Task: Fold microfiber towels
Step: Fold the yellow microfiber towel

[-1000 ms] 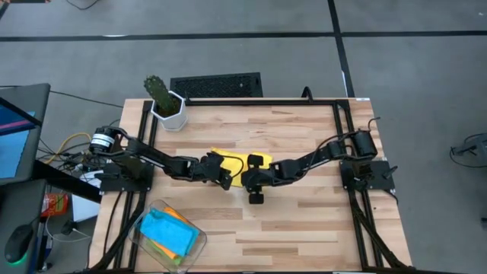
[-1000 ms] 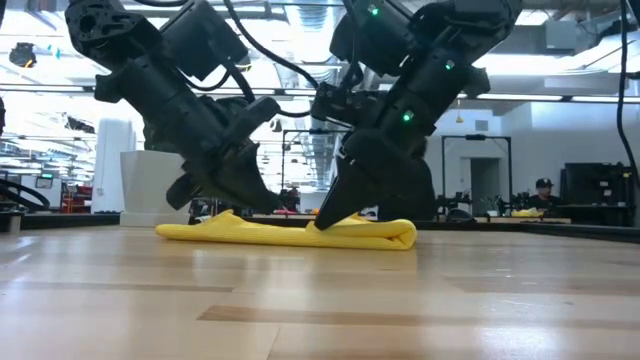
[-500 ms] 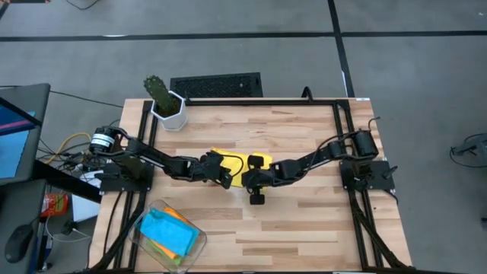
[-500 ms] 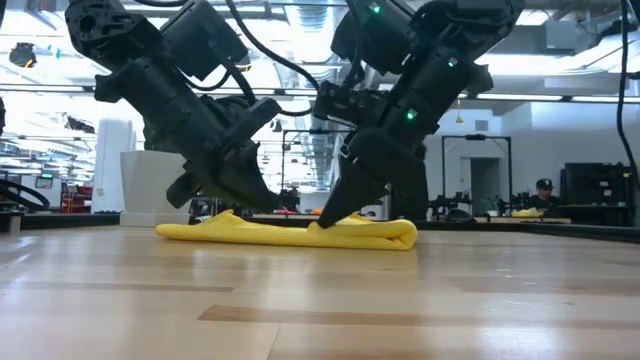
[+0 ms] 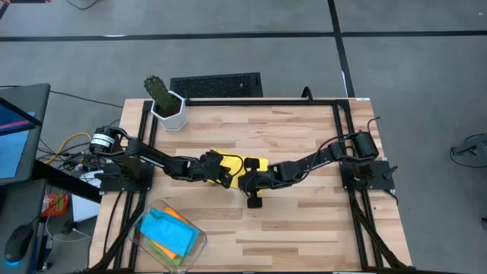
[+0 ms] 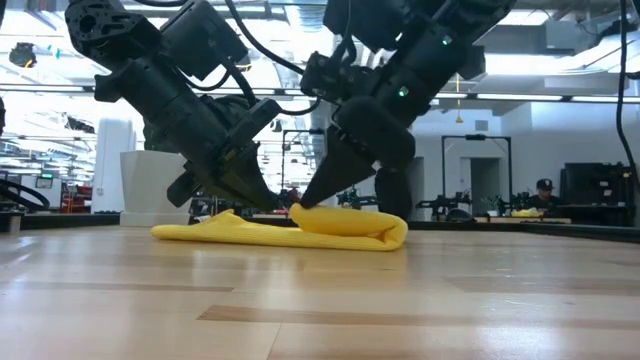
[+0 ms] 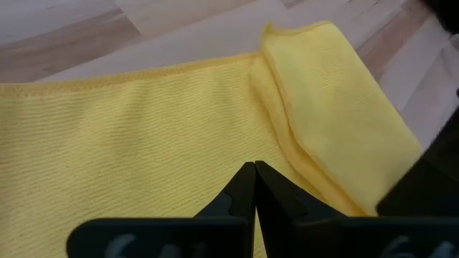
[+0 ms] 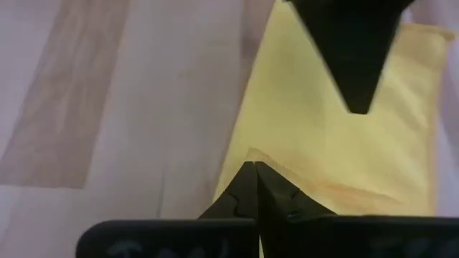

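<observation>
Yellow towel (image 5: pixel 245 165) lies in the middle of the wooden desk (image 5: pixel 304 144), mostly covered from above by the two arms that meet over it. From desk level it shows better (image 6: pixel 280 231): flat along its left part, with its right end doubled over into a thick rounded roll.

To the far left, near the front corner, a clear bin (image 5: pixel 169 233) holds the other towels; a light blue one (image 5: pixel 167 231) lies on top and an orange edge (image 5: pixel 179 218) peeks out beside it, and the rest of the pile is hard to make out. A cactus (image 5: pixel 159 92) in a white pot (image 5: pixel 170 113) stands at the back left corner.

The left gripper (image 5: pixel 226 176) is clenched, its tip pressed down on the flat layer of cloth (image 7: pixel 143 129), as its own camera shows (image 7: pixel 254 172). Whether it pinches any fabric is hidden under the fingers.

The right gripper (image 5: pixel 245 183) is also clenched, and it grasps the towel's edge, with the folded end still resting on the desk (image 6: pixel 300 207). Its own camera shows the tips shut on a raised yellow corner (image 8: pixel 251 168), with the other arm's dark tip blurred beyond.

Far right in the room behind, a person in a cap (image 6: pixel 543 196) sits at a bench.
</observation>
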